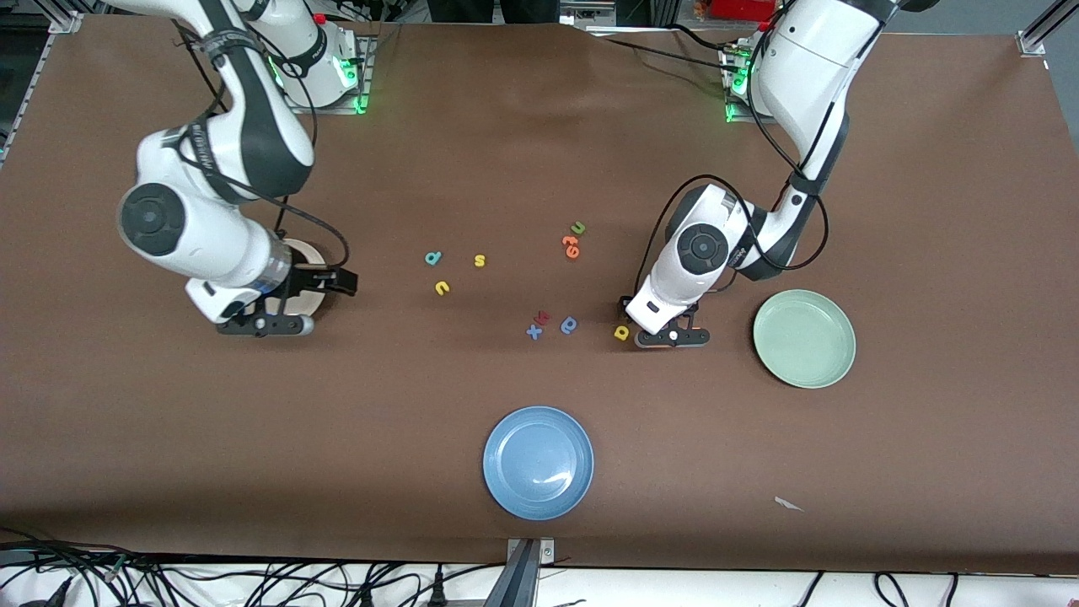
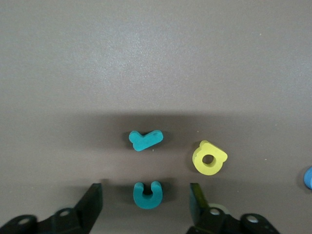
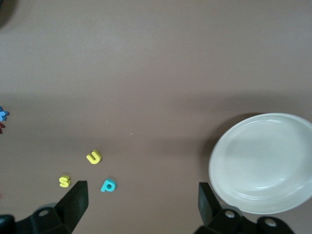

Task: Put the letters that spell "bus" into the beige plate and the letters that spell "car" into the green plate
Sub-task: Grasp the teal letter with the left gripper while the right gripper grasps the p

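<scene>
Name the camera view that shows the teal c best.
The left wrist view: the teal c lies unobstructed between the left pincer's open fingers, beside the teal r. The front view hides it under the left arm. The right wrist view doesn't show it.

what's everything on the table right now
bus letters: 3, teal b, yellow u, yellow s, mid-table
car letters: 3, teal c, teal r, yellow a, at the left gripper
other letters: green u, orange cluster, blue x, dark red letter, blue rounded letter, mid-table
plates: 3, beige plate by the right gripper, green plate at the left arm's end, blue plate nearest the camera
paper scrap: 1, white, near the camera edge
left gripper: open, straddling teal c
right gripper: open, beside beige plate
</scene>
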`<state>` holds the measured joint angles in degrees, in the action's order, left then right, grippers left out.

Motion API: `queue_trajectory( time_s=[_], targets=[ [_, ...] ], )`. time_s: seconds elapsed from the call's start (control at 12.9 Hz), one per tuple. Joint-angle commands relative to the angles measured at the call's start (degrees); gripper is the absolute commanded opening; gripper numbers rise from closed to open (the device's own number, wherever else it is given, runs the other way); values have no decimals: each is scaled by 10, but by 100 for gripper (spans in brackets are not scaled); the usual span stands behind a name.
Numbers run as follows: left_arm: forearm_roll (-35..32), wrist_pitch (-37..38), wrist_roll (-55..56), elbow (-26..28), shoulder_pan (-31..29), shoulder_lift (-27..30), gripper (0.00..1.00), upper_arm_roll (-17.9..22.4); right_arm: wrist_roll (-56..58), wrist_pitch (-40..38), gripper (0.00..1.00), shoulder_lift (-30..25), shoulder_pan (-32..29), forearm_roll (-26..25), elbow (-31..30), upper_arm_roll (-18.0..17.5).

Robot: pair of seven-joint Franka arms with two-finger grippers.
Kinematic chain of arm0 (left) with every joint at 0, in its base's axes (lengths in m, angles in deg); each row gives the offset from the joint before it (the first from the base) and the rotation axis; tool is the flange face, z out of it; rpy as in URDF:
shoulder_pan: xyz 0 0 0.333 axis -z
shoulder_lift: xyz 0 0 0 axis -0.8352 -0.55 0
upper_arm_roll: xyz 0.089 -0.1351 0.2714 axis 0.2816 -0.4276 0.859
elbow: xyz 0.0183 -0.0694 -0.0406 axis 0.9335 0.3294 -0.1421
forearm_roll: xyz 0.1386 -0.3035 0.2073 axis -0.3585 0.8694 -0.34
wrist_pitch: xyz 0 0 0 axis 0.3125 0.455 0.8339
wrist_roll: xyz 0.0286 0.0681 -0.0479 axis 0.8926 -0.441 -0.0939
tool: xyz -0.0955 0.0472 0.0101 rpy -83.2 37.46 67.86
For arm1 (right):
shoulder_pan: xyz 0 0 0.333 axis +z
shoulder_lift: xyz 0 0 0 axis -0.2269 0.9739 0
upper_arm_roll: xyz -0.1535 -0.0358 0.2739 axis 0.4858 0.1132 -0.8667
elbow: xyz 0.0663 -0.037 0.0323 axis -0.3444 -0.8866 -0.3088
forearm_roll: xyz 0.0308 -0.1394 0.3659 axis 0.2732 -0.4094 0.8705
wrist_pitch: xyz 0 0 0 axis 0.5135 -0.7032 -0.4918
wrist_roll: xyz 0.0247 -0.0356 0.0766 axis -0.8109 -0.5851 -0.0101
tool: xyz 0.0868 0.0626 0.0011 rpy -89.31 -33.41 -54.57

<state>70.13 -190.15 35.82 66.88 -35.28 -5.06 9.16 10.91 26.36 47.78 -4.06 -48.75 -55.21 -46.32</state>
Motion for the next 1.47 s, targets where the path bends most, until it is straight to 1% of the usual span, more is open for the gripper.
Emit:
queue_trajectory(
  time_s=[0.0, 0.08, 0.23, 0.39, 0.54, 0.7, 0.77, 1.01, 1.08, 1.16, 1.24, 1.39],
  targets=[
    [2, -5, 7, 18, 6, 14, 61, 6, -35, 60, 100, -31, -3, 8, -73, -23],
    [2, -5, 7, 17, 6, 11, 61, 6, -52, 96, 100, -32, -3, 6, -100, -39],
    [2, -5, 7, 16, 6, 11, 56, 6, -93, 169, 100, -32, -3, 1, -152, -64],
    [2, -5, 7, 12, 7, 6, 53, 6, -116, 210, 100, -30, -3, 0, -183, -81],
    [3, -5, 8, 11, 7, 5, 51, 6, -128, 242, 100, -26, -2, -1, -206, -93],
    [2, -5, 19, 10, 9, 3, 47, 6, -147, 319, 100, -22, 5, -2, -253, -105],
    [2, -5, 19, 10, 10, 3, 44, 6, -154, 346, 100, -17, 12, -3, -269, -105],
    [2, -5, 19, 10, 12, 0, 34, 6, -177, 363, 100, 2, 38, -10, -271, -105],
    [2, -6, 19, 7, 12, -2, 32, 7, -187, 372, 100, 16, 47, -25, -271, -105],
    [1, -6, 19, 6, 12, -6, 28, 7, -189, 378, 100, 30, 53, -51, -271, -104],
    [1, -7, 19, 6, 12, -7, 25, 7, -202, 379, 100, 40, 55, -78, -271, -104],
    [1, -8, 18, 6, 12, -7, 22, 7, -230, 378, 100, 46, 56, -126, -271, -102]
  ],
)
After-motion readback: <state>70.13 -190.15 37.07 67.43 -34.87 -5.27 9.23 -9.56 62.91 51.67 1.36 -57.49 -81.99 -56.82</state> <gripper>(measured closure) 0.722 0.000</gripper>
